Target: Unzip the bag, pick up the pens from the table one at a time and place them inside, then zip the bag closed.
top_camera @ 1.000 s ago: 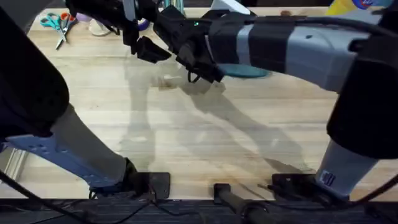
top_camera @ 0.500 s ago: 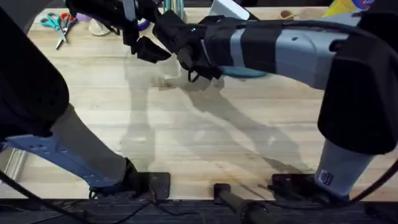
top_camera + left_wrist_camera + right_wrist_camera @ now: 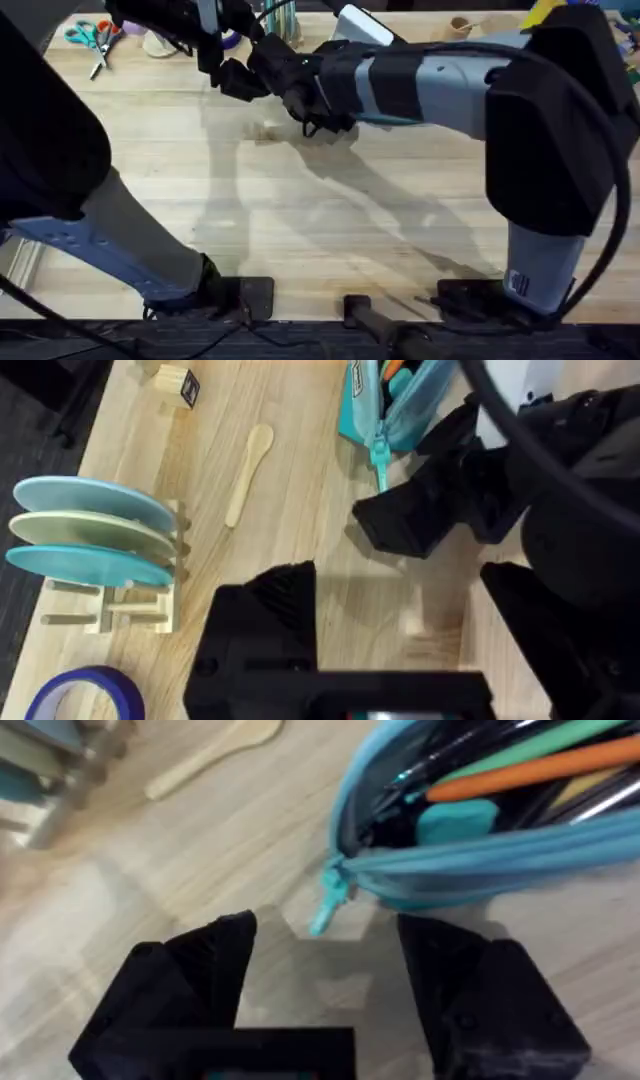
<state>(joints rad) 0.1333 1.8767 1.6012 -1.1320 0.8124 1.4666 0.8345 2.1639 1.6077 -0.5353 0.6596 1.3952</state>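
At the far middle of the pale plank surface [image 3: 330, 215], the teal pencil pouch [image 3: 500, 860] lies open with pens [image 3: 540, 765] already inside, an orange one among dark ones, so I judge the step in hand to be zipping it shut. The right gripper [image 3: 325, 985] hovers with jaws apart, straddling the line to the zipper pull [image 3: 328, 900], which hangs from the pouch's near end just ahead of them. The pouch's long axis runs away from that pull. The left gripper [image 3: 400, 620], jaws also apart, sits close beside, slightly farther off. Nearby stand a wooden dish rack [image 3: 120, 575], a wooden spoon [image 3: 248, 470] and blue tape [image 3: 85, 695].
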